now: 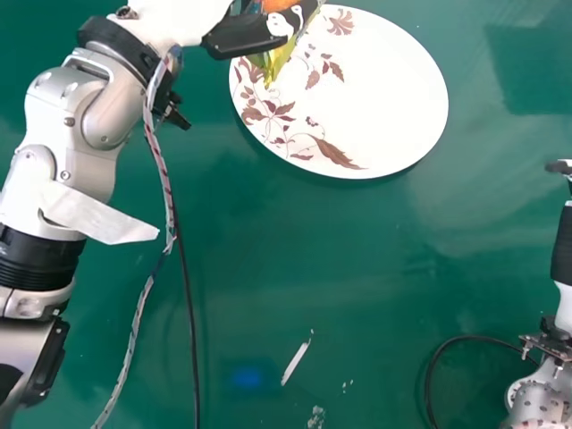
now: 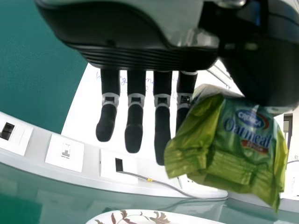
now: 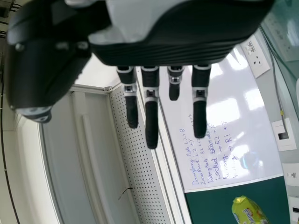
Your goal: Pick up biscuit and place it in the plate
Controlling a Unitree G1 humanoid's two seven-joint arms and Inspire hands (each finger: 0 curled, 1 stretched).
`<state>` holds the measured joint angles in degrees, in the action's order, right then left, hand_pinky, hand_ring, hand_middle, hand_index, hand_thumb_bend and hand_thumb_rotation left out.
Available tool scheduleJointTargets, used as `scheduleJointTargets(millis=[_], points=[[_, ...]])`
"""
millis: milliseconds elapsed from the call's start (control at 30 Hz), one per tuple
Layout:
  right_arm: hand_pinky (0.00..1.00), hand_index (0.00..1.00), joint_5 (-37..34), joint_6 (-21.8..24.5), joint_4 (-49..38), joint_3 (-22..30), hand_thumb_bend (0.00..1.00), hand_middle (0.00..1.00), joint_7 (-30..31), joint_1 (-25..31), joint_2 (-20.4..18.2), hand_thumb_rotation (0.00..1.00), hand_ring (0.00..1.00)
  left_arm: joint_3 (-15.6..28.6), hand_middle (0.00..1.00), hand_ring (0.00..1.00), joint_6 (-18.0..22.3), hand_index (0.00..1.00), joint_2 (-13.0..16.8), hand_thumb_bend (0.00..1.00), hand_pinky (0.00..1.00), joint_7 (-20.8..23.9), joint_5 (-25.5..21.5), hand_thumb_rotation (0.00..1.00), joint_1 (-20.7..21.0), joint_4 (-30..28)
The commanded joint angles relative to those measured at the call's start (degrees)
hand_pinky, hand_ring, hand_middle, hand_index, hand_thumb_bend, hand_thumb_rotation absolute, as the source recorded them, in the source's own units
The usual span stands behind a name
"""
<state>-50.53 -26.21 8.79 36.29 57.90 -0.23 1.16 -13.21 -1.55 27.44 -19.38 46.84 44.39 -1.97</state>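
Observation:
At the top of the head view my left hand [image 1: 243, 36] holds the green-yellow biscuit packet [image 1: 277, 64] over the left part of the white plate [image 1: 384, 98], which has brown leaf patterns. The left wrist view has my left hand [image 2: 135, 126] pinching the biscuit packet [image 2: 233, 144] between thumb and nearest finger, the other fingers extended; the plate's rim [image 2: 140, 215] lies beyond. My right hand [image 1: 559, 167] is at the head view's right edge, apart from the plate. In the right wrist view, the right hand [image 3: 151, 116] has straight fingers holding nothing; the packet [image 3: 250, 212] appears farther off.
The green table [image 1: 295, 250] bears a small white scrap [image 1: 295, 363] near the front. A black cable [image 1: 447, 343] curves beside the right forearm, and another cord hangs along the left arm. Wall sockets [image 2: 65, 150] and a whiteboard [image 3: 224, 140] stand beyond.

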Motion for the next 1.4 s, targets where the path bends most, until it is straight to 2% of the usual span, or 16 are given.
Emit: scheduleJointTargets(millis=[0, 300, 433, 633, 733, 933, 1233, 1367], points=[[0.5, 0.79, -0.4, 0.1, 7.2, -1.5, 0.84, 0.56, -0.2, 1.5, -4.6, 0.33, 0.53, -1.3, 0.31, 0.23, 0.9, 0.48, -0.4, 0.51, 0.21, 1.2, 0.6, 0.13, 2.0, 0.5], [0.5, 0.8, -0.7, -0.1, 7.8, -1.4, 0.84, 0.54, 0.7, 1.0, -4.8, 0.33, 0.52, -3.0, 0.31, 0.22, 2.1, 0.48, -0.3, 0.51, 0.2, 0.8, 1.0, 0.13, 5.5, 3.6], [0.45, 0.78, -0.2, -0.4, 7.5, -1.5, 0.84, 0.53, 0.2, 1.1, -4.9, 0.34, 0.49, -4.4, 0.32, 0.23, 3.9, 0.48, -0.1, 0.51, 0.2, 2.1, 2.6, 0.13, 7.2, 5.8], [0.51, 0.75, 0.7, -1.0, 7.6, -1.6, 0.85, 0.62, -0.4, 1.1, -5.0, 0.36, 0.58, -5.9, 0.31, 0.23, 4.9, 0.48, -1.0, 0.52, 0.19, 2.4, 3.4, 0.14, 9.2, 9.3], [0.54, 0.72, 0.7, -0.8, 7.5, -1.5, 0.84, 0.64, -0.3, 1.3, -4.9, 0.33, 0.61, -6.4, 0.31, 0.23, 6.1, 0.48, -1.1, 0.52, 0.2, 3.2, 3.6, 0.14, 10.1, 10.9], [0.5, 0.68, 0.5, -0.3, 7.6, -1.5, 0.82, 0.6, -0.3, 1.3, -4.8, 0.33, 0.57, -8.2, 0.31, 0.23, 7.7, 0.48, -0.6, 0.52, 0.2, 4.4, 6.4, 0.14, 12.5, 13.4], [0.49, 0.66, 0.5, 0.2, 7.1, -1.8, 0.81, 0.58, -0.3, 1.7, -4.7, 0.29, 0.55, -10.2, 0.32, 0.23, 12.3, 0.48, -0.6, 0.52, 0.2, 7.6, 7.0, 0.14, 15.9, 20.8], [0.48, 0.66, 0.8, 0.2, 6.8, -1.8, 0.81, 0.57, -1.1, 1.8, -4.8, 0.3, 0.53, -11.1, 0.31, 0.23, 13.8, 0.48, -0.1, 0.52, 0.19, 7.6, 7.6, 0.14, 16.8, 22.0]])
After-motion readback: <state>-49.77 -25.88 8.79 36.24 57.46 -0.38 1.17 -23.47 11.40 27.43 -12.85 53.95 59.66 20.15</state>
